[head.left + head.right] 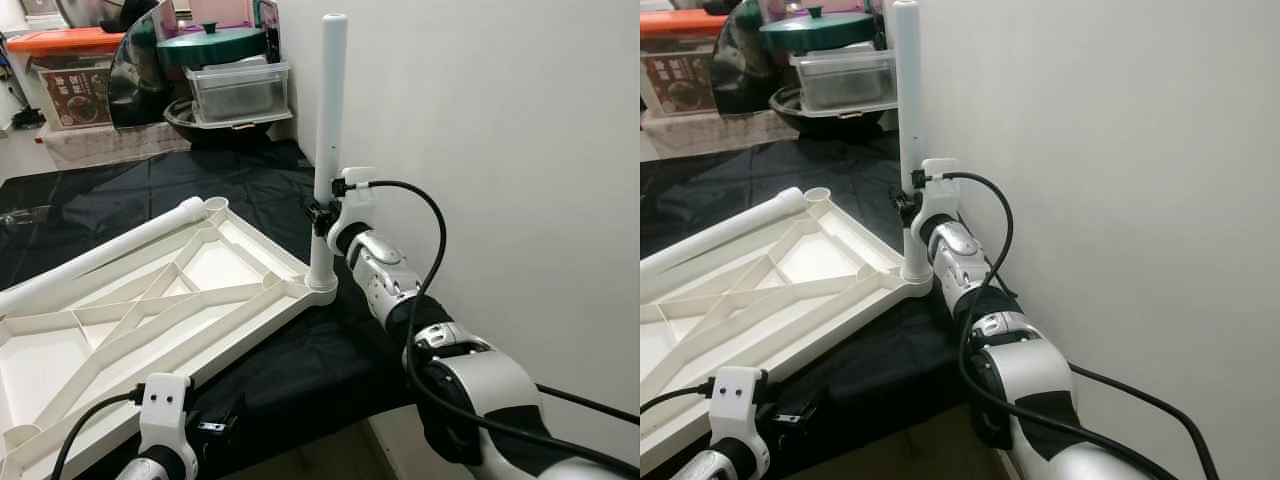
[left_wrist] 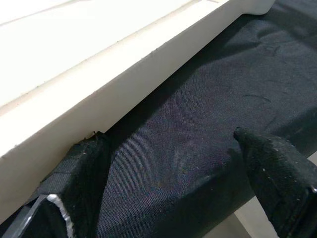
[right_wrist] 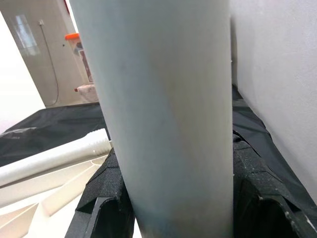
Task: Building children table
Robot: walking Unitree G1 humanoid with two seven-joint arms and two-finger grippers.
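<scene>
White tabletop [image 1: 150, 300] lies upside down, ribs up, on a black cloth [image 1: 250, 190]. 1 white leg [image 1: 329, 150] stands upright in the corner socket [image 1: 322, 283] at the tabletop's right corner, nearest the wall [image 1: 500, 150]. Right gripper [image 1: 322, 215] is clenched around this leg below its middle, well above the socket; the right wrist view shows both black fingers [image 3: 104, 198] pressed on either side of the tube. A 2nd leg [image 1: 100, 252] lies flat along the tabletop's far edge, its end next to the far corner socket [image 1: 215, 207], not seated as far as I can tell.

Left gripper [image 2: 173, 168] is low at the tabletop's near edge, fingers spread apart and holding nothing, 1 finger [image 2: 84, 168] touching or just under the rim, the other over cloth.

Step in hand: seating leg 1, looks like push or twist into the socket. Whether fully home is not visible. Next likely: press the leg straight down, let go, then pick up the lying leg for the far socket. Left probably steadies the tabletop.

Storage boxes [image 1: 240, 88] and a green lid [image 1: 210, 40] sit beyond the cloth's far edge.
</scene>
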